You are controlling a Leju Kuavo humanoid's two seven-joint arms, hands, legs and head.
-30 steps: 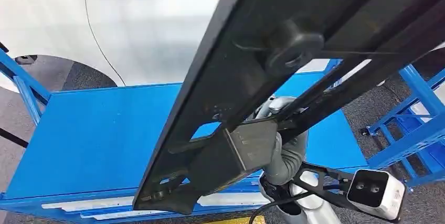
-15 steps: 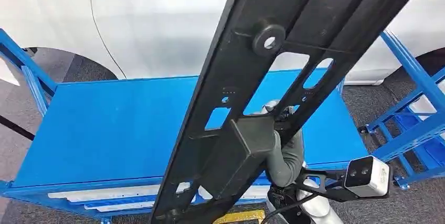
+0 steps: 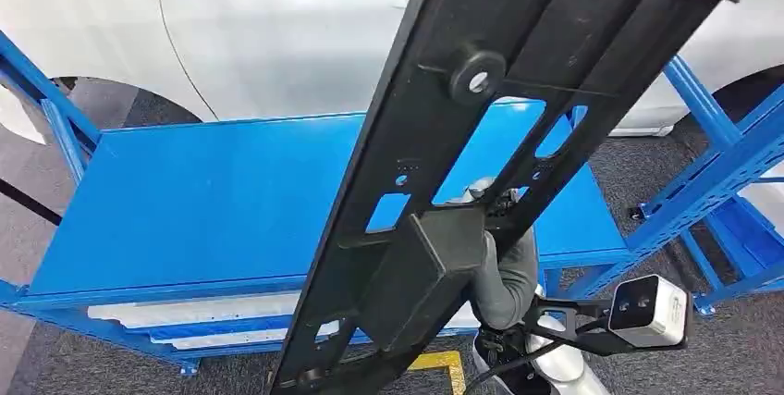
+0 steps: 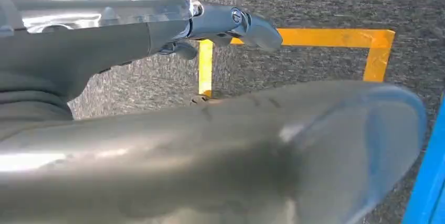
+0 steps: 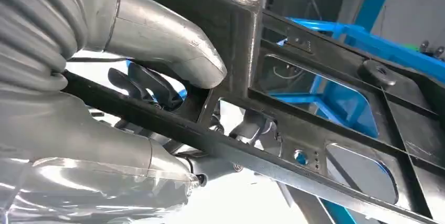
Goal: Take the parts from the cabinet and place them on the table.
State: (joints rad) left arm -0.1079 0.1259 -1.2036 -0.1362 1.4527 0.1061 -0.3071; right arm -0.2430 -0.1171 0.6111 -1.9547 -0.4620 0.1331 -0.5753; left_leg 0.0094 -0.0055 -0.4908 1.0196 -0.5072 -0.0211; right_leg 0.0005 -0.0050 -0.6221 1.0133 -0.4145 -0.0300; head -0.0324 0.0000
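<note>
A long black flat part point(image 3: 499, 117) with cut-out windows and a round boss stands steeply tilted in front of me, over the blue table point(image 3: 213, 201). My right hand point(image 3: 504, 270) grips it low down, beside a boxy block on the part. In the right wrist view the thick grey thumb point(image 5: 173, 45) presses on the part's point(image 5: 336, 119) frame while darker fingers wrap under a rail. My left hand point(image 4: 252, 24) hangs over the grey floor, fingers stretched out and holding nothing.
A white car point(image 3: 277, 34) stands just behind the table. A blue steel rack point(image 3: 721, 182) rises at the right. Yellow tape point(image 4: 315, 38) marks the grey floor near the table's front edge. White strips lie on the table's lower shelf point(image 3: 185, 316).
The whole view has shifted a little, the table now lying slightly higher. The part has swung from slanting across the upper right to standing steeper, still in my right hand.
</note>
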